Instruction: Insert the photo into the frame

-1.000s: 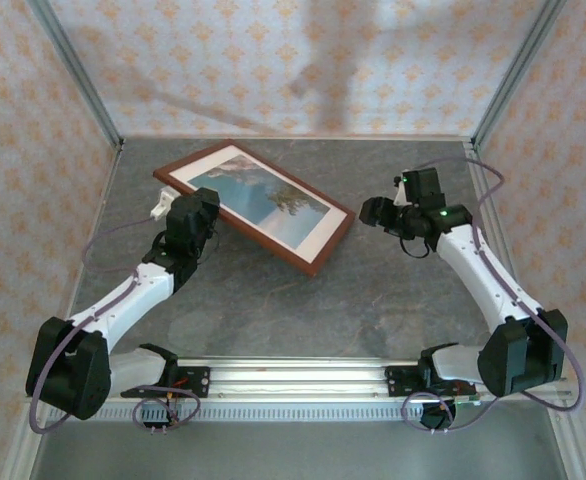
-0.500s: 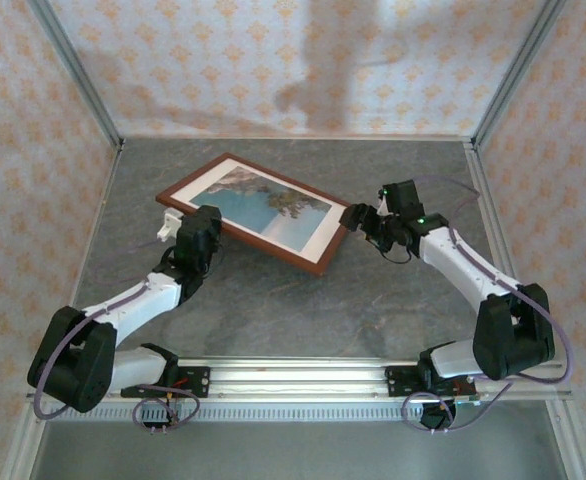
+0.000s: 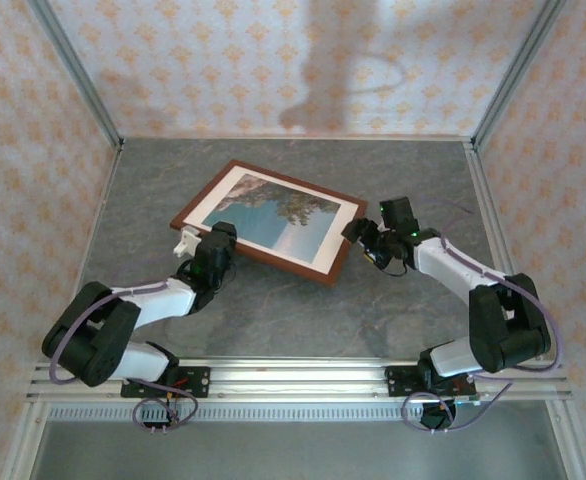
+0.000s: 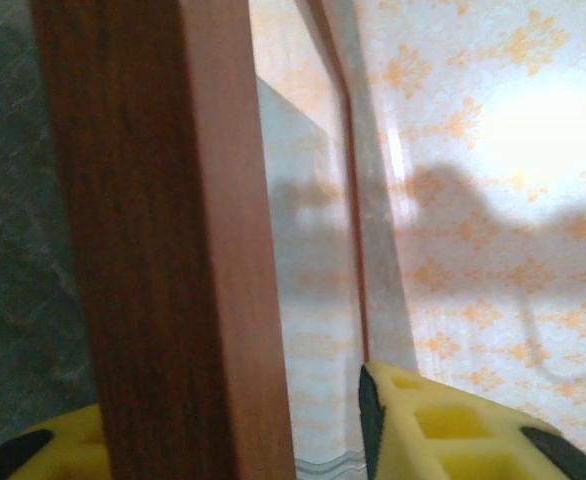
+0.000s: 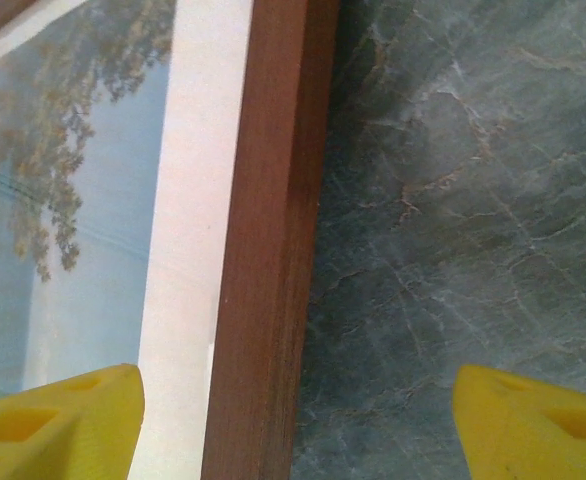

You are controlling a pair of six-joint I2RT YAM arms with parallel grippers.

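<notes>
Hard-to-see stuff first. From the top camera, both sets of fingertips are tucked under the black wrist bodies, so that view says nothing about the jaws. In the left wrist view the glazed face of the frame [image 4: 163, 250] is mostly glare and wallpaper reflection, and the print can't be made out there. The left yellow finger [image 4: 33, 455] is cut off by the bottom edge and partly hidden behind the moulding, so I can't tell if it touches the wood.

The frame lies at a slant mid-table [image 3: 393, 300], with the photo [image 3: 273, 208] sitting inside it, coast and sea facing up, cream border [image 5: 193, 200] showing along the right side.

The left gripper [image 3: 221, 236] is at the frame's near-left edge. Its jaws are released: the moulding runs up between the fingers, and there's a clear gap between the wood and the right finger [image 4: 443, 430].

The right gripper [image 3: 357, 233] is at the frame's right corner, jaws spread wide and grasping nothing. One finger [image 5: 58, 420] hangs over the border and print, the other [image 5: 533, 420] over bare table, with the moulding running between them, closer to the first.
</notes>
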